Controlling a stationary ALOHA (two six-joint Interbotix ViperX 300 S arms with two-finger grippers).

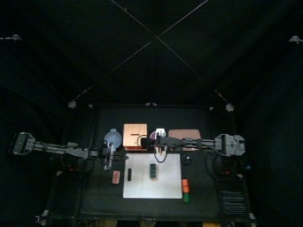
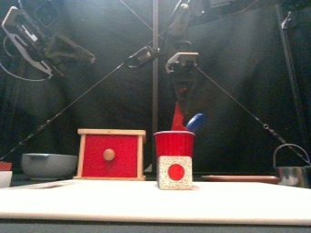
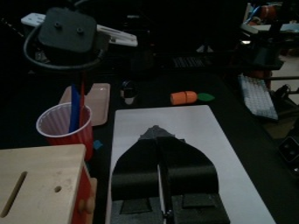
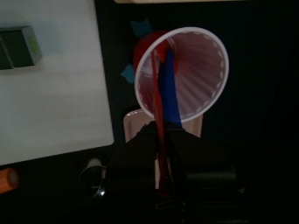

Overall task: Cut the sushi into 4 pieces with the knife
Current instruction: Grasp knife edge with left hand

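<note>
The red cup (image 2: 174,144) stands behind the white cutting board (image 3: 222,149), with a blue knife (image 2: 195,121) leaning in it. My right gripper (image 2: 183,68) hangs straight above the cup, shut on the handle of the red knife (image 2: 179,111), whose blade is still inside the cup (image 4: 184,74). The dark green sushi roll (image 2: 175,172) lies on the board (image 1: 154,173), its red-centred end facing the front. My left gripper (image 3: 160,133) hovers shut by the board's back left corner, holding nothing.
The wooden box with a red drawer front (image 2: 111,155) stands left of the cup and a blue-grey bowl (image 2: 49,165) further left. The pink tray (image 1: 183,136) lies at the back right. An orange toy (image 3: 187,97) lies beside the board. A small metal pot (image 2: 289,173) sits far right.
</note>
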